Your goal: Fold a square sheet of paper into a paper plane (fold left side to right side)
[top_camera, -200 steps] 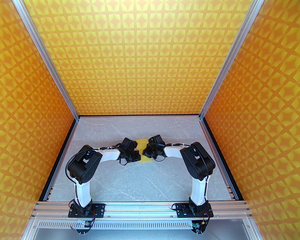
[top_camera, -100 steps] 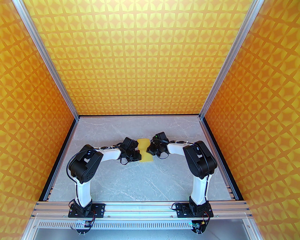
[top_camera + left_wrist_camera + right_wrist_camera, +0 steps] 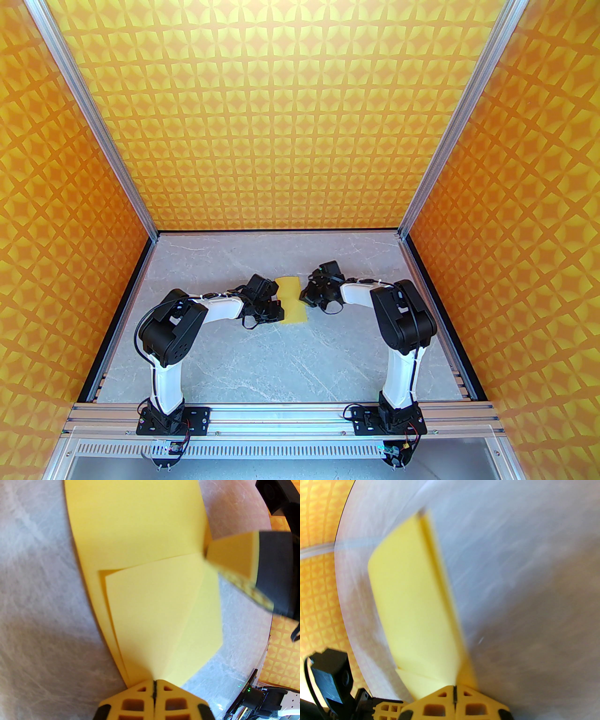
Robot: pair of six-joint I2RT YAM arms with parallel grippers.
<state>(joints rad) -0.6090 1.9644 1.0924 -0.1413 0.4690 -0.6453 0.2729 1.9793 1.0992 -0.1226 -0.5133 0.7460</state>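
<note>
Yellow square sheet of paper (image 3: pixel 140 526) has a folded flap's corner clamped in the left hand (image 3: pixel 154 687), whose fingers (image 3: pixel 131 702) press together. Fingers likewise together, the right hand (image 3: pixel 454 688) touches the sheet's right edge with its tip; its view is blurred. The rest of the sheet lies flat between both hands, mid-way across the grey table (image 3: pixel 262 356).

One camera sits high up behind the arms (image 3: pixel 165 375), and we look down on the whole desk (image 3: pixel 300 356) from far off. The other two ride along very near the desk, looking past the left claw (image 3: pixel 154 683) and the right claw (image 3: pixel 454 688). All three see the yellow paper (image 3: pixel 291 302).
</note>
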